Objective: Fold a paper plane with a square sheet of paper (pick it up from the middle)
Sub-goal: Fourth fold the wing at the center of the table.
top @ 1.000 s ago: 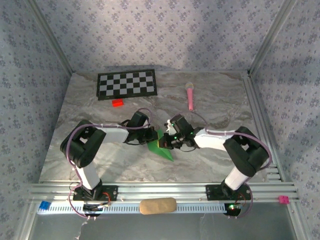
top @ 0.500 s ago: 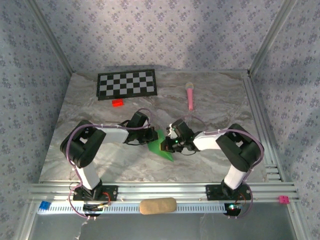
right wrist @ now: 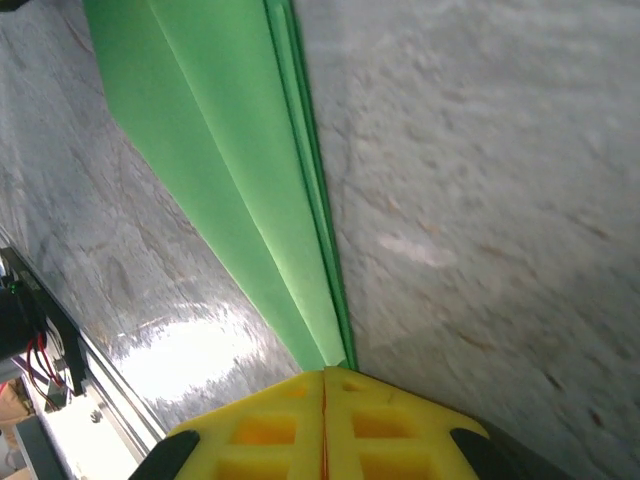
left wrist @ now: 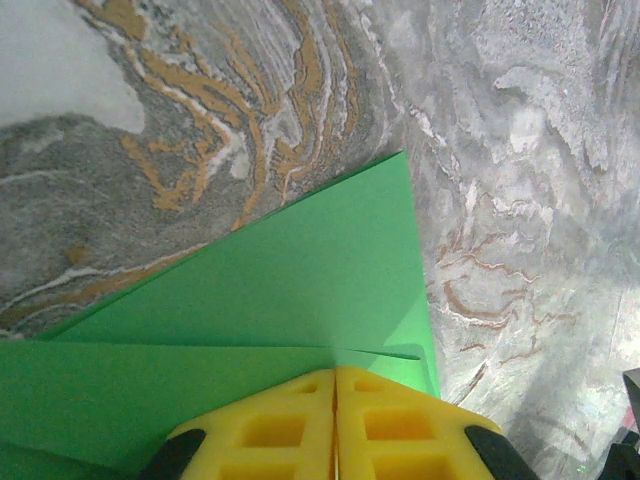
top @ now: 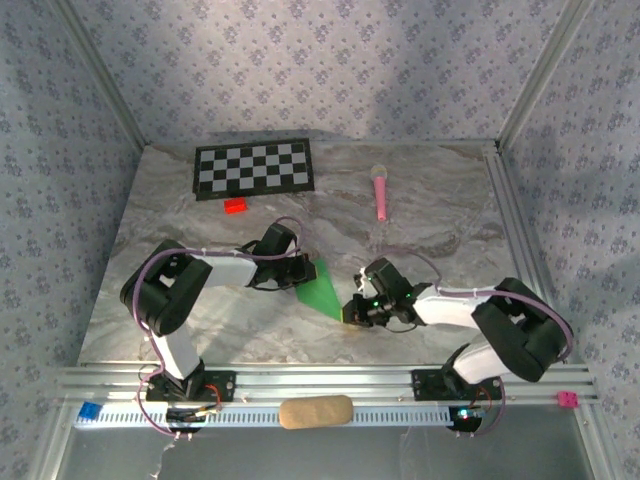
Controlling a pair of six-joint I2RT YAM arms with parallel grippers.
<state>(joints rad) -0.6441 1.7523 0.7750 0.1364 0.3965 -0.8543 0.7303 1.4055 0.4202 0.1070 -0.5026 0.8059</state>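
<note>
Slid nearer and rightward to the near tip of the green paper [top: 322, 290]: right hand [top: 352, 312], closed, touching that point. Lies folded flat in the middle of the surface [top: 230, 325]. Farther, closed left hand [top: 300, 272] pressing its far-left corner. Beyond, checkerboard [top: 253, 168].

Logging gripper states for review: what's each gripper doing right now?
Left gripper: closed, tips on the green paper.
Right gripper: closed, at the paper's narrow tip.

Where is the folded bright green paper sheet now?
Top view: the folded bright green paper sheet lies near the middle of the marble table, wide end at the left end effector, narrow tip at the right end effector.
</note>
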